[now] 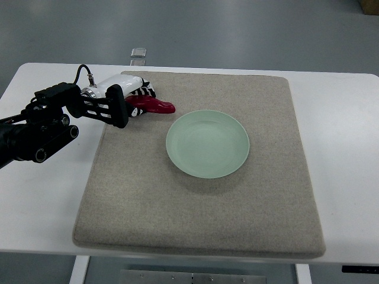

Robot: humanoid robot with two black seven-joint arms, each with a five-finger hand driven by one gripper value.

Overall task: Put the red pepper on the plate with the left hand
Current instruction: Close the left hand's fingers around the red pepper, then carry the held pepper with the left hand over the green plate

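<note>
A humanoid robot's left hand (121, 100) reaches in from the left edge of the frame and closes over a red pepper (153, 106) at the upper left of a grey felt mat (201, 207). The black-and-white fingers (142, 92) curl around the pepper's thick end, holding it, while the tapered red tip pokes out to the right of the hand, toward the centre of the frame. Whether the pepper is lifted or lying on the mat cannot be told from this steep overhead angle.

A pale green plate (207, 143) rests near the middle of the mat, just down and to the right of the pepper's tip, close to it but not touching. The plate holds nothing.

The mat covers most of a white counter (337, 106), whose bare surface shows as a border on the left, right and top edges. The arm's black forearm housing (35, 136) and a short cable (83, 72) lie over the counter's left margin. A small clear clip-like fitting (138, 54) sits at the counter's far edge, in the upper left of the frame, above the hand. Grey floor fills the top of the picture.
</note>
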